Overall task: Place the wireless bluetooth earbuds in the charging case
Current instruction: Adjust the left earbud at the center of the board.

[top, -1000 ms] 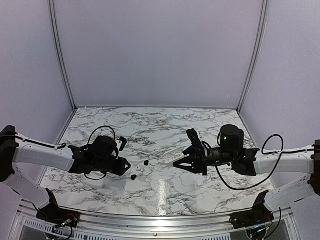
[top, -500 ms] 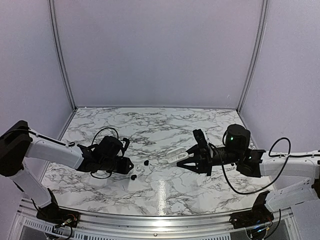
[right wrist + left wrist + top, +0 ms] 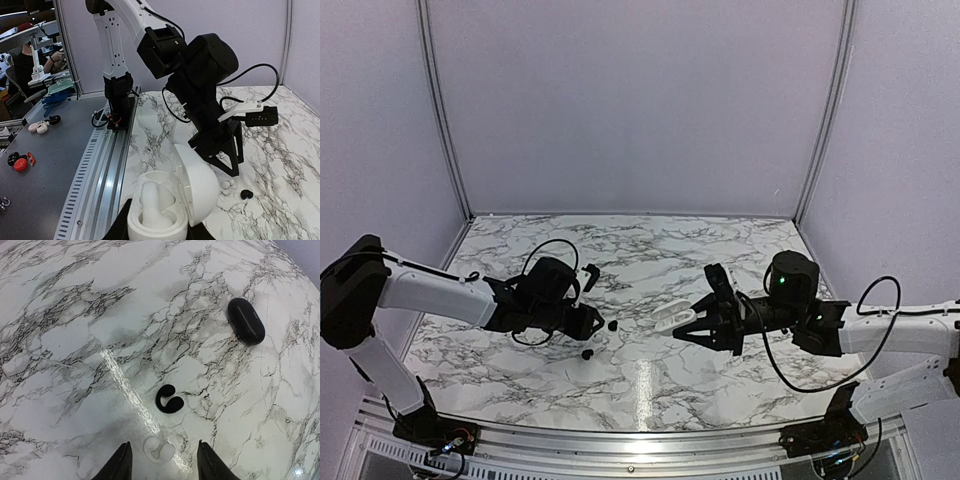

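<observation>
Left end effector (image 3: 163, 446) advanced, released; black earbud (image 3: 169, 400) ahead. Right end effector (image 3: 686, 320) grasps white charging case (image 3: 170, 200).

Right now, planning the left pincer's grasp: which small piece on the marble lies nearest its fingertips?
The white piece, between the left pincer's fingertips; the black curved piece lies beyond it, the black oval farthest.

- We see a table top (image 3: 720, 250) patterned as white marble with dark grey veins.
- Plain pale lilac walls (image 3: 640, 100) close it in at the back and on both sides.
- Slim metal posts (image 3: 440, 110) stand at the back corners.
- A ribbed aluminium rail (image 3: 620, 440) runs along the near edge.
- A bright streak of glare (image 3: 642, 385) lies on the marble.
- From the right wrist view, we make out a grey bench (image 3: 45, 165) beyond the rail.
</observation>
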You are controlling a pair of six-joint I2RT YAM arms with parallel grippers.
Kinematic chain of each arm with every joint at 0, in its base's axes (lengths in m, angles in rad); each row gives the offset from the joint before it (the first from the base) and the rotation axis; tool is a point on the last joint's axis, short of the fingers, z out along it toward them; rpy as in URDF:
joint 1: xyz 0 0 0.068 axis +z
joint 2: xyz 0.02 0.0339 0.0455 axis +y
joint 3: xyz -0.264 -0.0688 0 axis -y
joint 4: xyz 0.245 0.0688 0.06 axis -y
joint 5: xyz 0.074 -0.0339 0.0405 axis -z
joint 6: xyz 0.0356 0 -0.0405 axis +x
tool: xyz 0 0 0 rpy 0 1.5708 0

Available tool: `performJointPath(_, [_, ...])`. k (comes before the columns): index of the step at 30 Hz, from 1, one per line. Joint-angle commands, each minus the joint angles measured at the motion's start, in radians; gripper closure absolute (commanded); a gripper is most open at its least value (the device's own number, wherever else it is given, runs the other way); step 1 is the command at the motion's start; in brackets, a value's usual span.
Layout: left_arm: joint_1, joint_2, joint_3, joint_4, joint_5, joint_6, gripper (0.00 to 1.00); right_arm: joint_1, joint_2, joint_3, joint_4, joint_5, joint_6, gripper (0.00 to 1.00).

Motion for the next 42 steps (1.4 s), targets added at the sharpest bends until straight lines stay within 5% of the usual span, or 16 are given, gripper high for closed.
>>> performJointPath(1, [0.005, 0.041, 0.069, -0.104, 0.016, 0.150, 0.51, 0.010, 0.000, 0.007, -0.006, -0.008, -0.006, 1.00])
performJointPath(6, [0.005, 0.080, 0.138, -0.197, 0.012, 0.242, 0.45, 0.009, 0.000, 0.006, -0.003, -0.005, 0.002, 1.00])
performJointPath(17, [0.006, 0.159, 0.226, -0.292, 0.089, 0.358, 0.49, 0.008, 0.010, 0.008, -0.002, 0.002, 0.007, 1.00])
performJointPath(30, [0.016, 0.247, 0.293, -0.311, 0.195, 0.330, 0.48, 0.008, 0.010, 0.008, -0.007, 0.004, 0.011, 1.00])
performJointPath(42, [0.029, 0.159, 0.181, -0.325, 0.218, 0.261, 0.52, 0.009, 0.015, 0.010, -0.008, 0.007, 0.011, 1.00])
